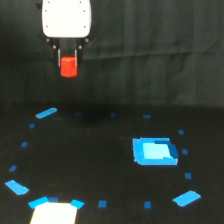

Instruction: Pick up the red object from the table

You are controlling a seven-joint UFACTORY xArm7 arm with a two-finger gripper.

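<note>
The red object (68, 67) is a short bright red-orange cylinder held between the two thin dark fingers of my gripper (68, 61). The gripper hangs below a white housing (66, 18) at the top of the exterior view's left. The cylinder is well above the black table (100, 160) and touches nothing else. The gripper is shut on the cylinder, with a finger on each side of its upper part.
A light-blue square patch (154, 151) lies on the table at the exterior view's right. Small blue tape marks ring the table, such as one tape mark (46, 113) at the left. A bright white patch (55, 212) sits at the bottom edge.
</note>
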